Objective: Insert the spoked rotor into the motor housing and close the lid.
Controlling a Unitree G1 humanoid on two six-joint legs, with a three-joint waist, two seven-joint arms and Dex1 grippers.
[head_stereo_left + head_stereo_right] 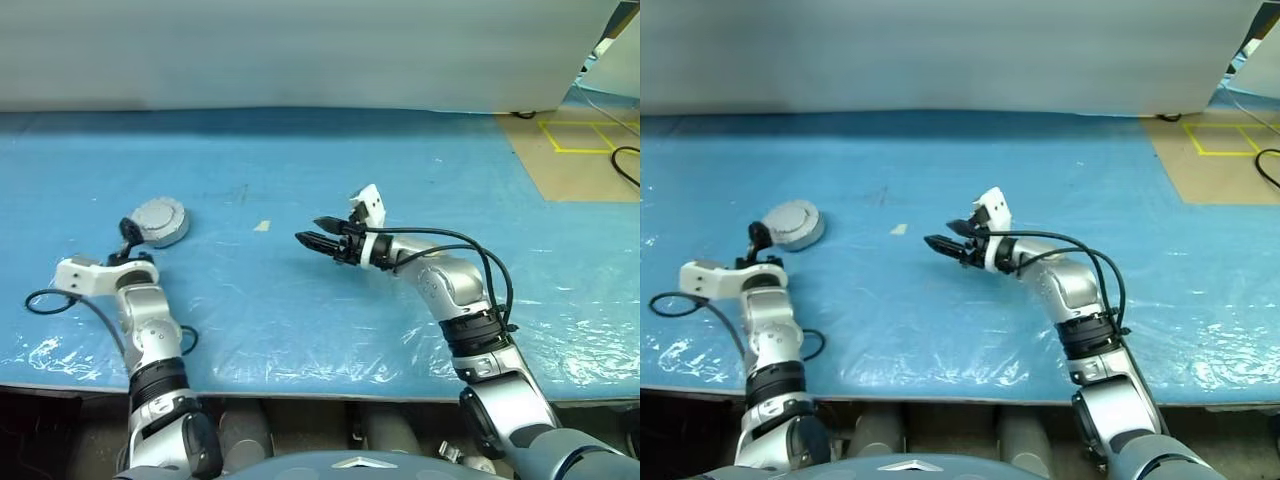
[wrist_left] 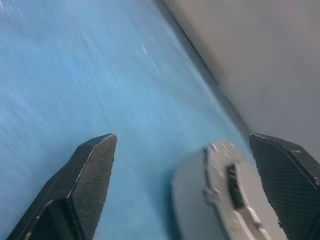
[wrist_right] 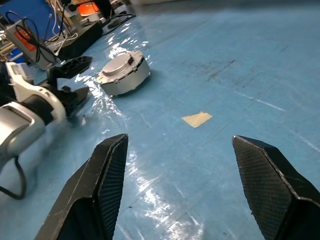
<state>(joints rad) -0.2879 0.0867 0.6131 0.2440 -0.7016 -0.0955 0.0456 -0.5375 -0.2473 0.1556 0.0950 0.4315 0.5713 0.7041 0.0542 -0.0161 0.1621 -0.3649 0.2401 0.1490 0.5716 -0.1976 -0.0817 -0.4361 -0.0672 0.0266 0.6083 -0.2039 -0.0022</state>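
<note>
the motor housing (image 1: 160, 222) sits shut on the blue table cover (image 1: 330, 320), lid (image 3: 121, 62) down on top; left gripper (image 1: 128, 240) is right beside it, fingers spread, holding nothing; right gripper (image 1: 316, 232) hangs well apart from the housing, jaws wide and empty; a scrap of tape (image 3: 197, 119) lies between them

Tape scrap (image 1: 262, 226) on blue sheet (image 1: 400, 170)

Silver arm segs w/ black joint bands, black cables, white wrist blocks, apparently cams.
</note>
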